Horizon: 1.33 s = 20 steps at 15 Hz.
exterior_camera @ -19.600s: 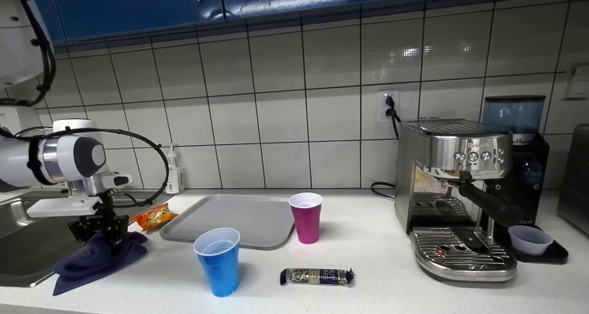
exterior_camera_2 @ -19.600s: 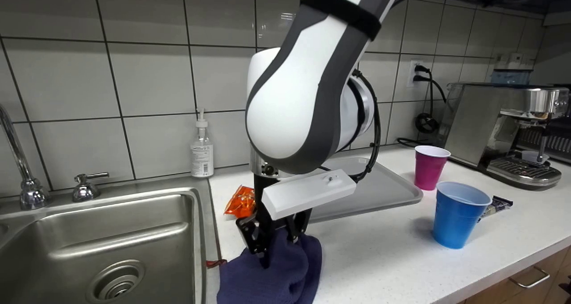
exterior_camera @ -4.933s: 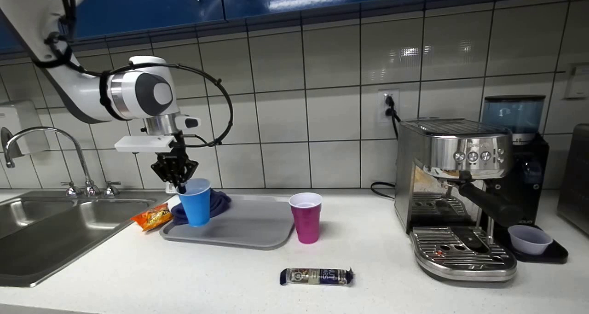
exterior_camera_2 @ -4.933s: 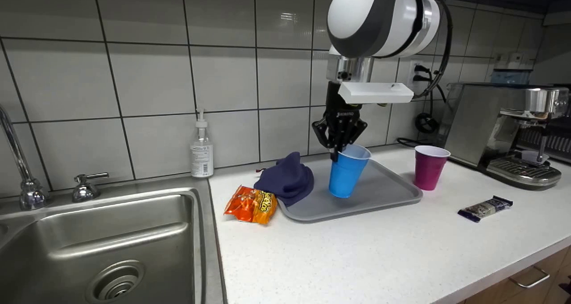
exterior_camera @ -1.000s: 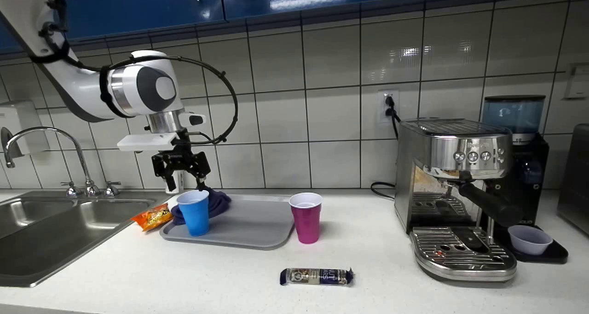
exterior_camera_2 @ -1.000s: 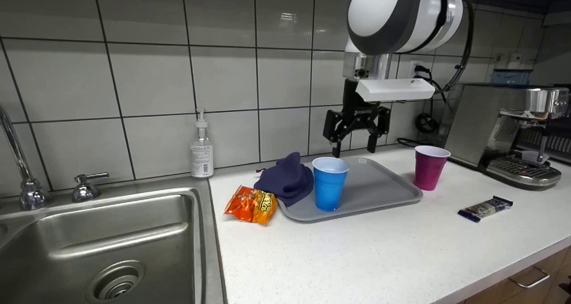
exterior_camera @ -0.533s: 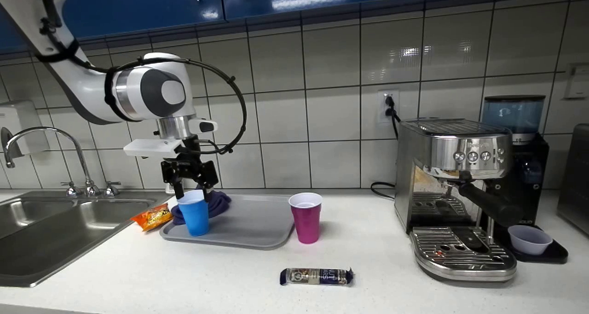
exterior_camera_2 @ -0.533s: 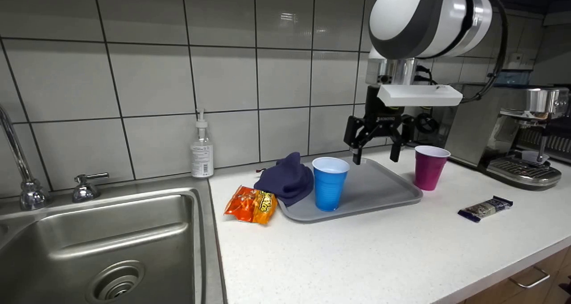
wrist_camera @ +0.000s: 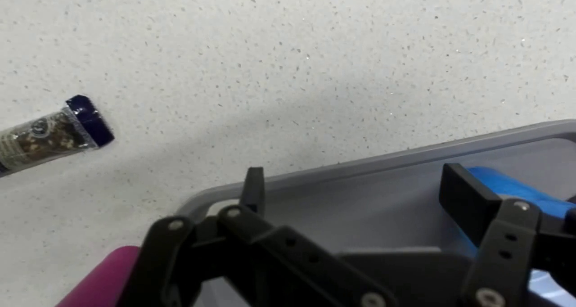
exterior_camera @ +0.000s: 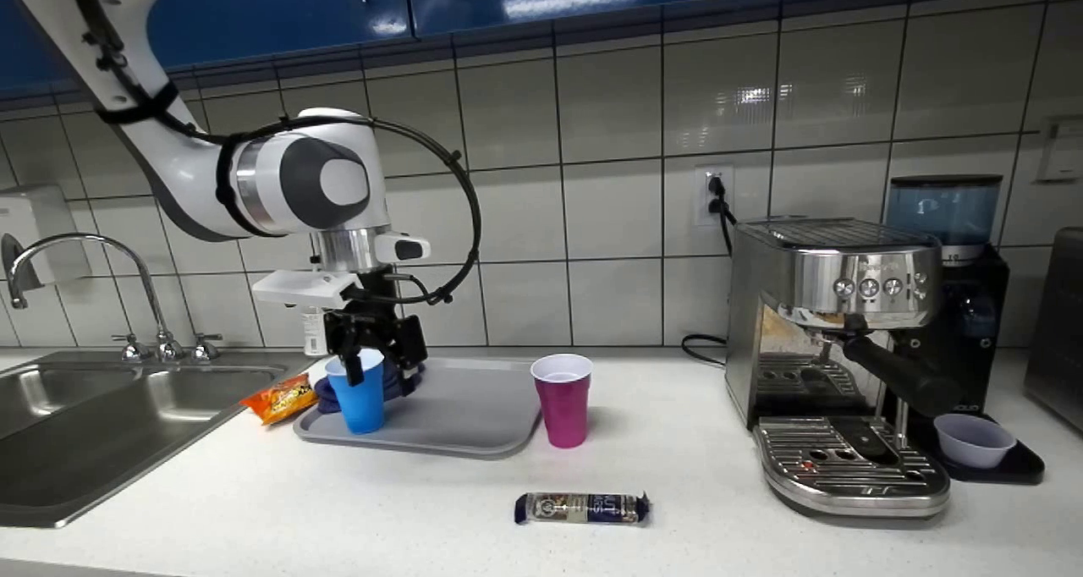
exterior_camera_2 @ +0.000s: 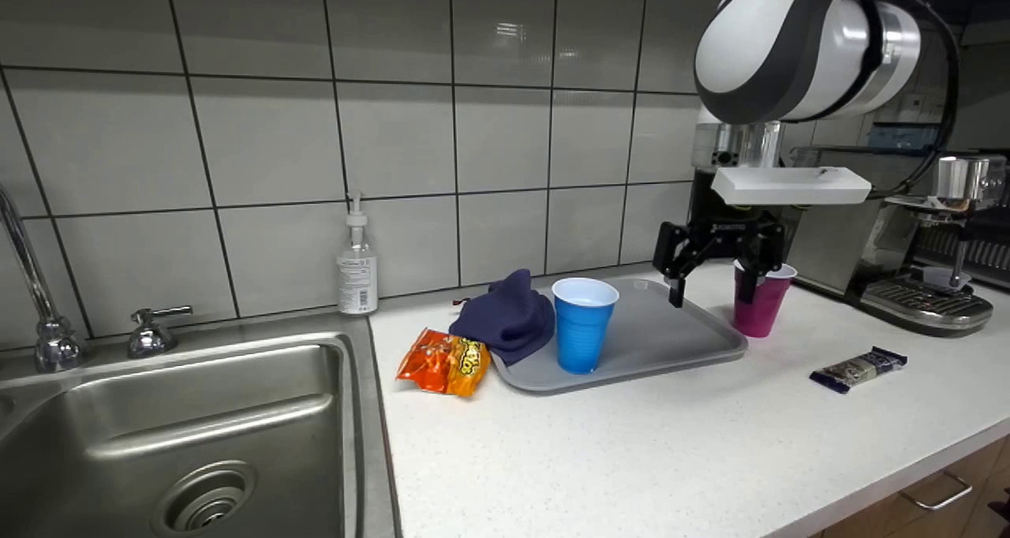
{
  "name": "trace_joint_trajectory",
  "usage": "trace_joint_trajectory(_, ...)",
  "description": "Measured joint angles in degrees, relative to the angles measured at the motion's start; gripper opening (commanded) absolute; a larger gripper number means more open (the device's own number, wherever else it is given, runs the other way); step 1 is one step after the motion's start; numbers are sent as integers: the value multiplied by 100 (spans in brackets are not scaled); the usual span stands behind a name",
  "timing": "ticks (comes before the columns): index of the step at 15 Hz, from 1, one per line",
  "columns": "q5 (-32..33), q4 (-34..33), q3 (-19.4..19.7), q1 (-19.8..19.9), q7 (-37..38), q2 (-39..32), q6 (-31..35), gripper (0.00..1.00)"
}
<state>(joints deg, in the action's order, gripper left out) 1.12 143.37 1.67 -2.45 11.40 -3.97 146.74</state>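
Black gripper [exterior_camera_2: 711,293] hanging over the grey serving tray [exterior_camera_2: 671,337], jaws spread wide, nothing pinched between them; fingertips point down, above the tray's surface, and the wrist view has the tray's long rim running nearly in line with their spread. Now look outside each finger in turn; the blue plastic cup [exterior_camera_2: 584,329] stands upright on the tray, past one finger, its tall axis matching the downward reach of the jaws; the magenta plastic cup [exterior_camera: 563,399], white inside, stands upright too, past the opposite finger, off the tray and on the speckled counter [wrist_camera: 292,64]; a finger crosses in front of each in places, but taking both exterior views together I see a gap to either one, so the jaws hang between the pair, their spread running from one cup towards its neighbour. Farther out on the magenta side, below the jaws and well apart, the wrapped snack bar [wrist_camera: 54,138] lies flat; its long axis runs roughly along the line joining the two fingertips, a touch skewed; beyond that same finger, more distant, gleams the steel espresso machine [exterior_camera: 812,268]. Over beyond the finger by the blue cup, a navy cloth [exterior_camera_2: 509,321] sits bunched on the tray's end, an orange candy packet [exterior_camera_2: 444,362] just beside it.
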Motion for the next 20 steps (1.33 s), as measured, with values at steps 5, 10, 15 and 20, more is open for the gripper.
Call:
trace_joint_trajectory(5, -2, 110, 233, 224, 98, 0, 0, 100)
trace_joint_trajectory(10, -2, 145, 425, 408, 258, -29, -2, 100)
trace_joint_trajectory(15, 0, 156, 429, 416, 258, -49, 2, 100)
trace_joint_trajectory(20, 0, 156, 429, 416, 258, -50, 2, 100)
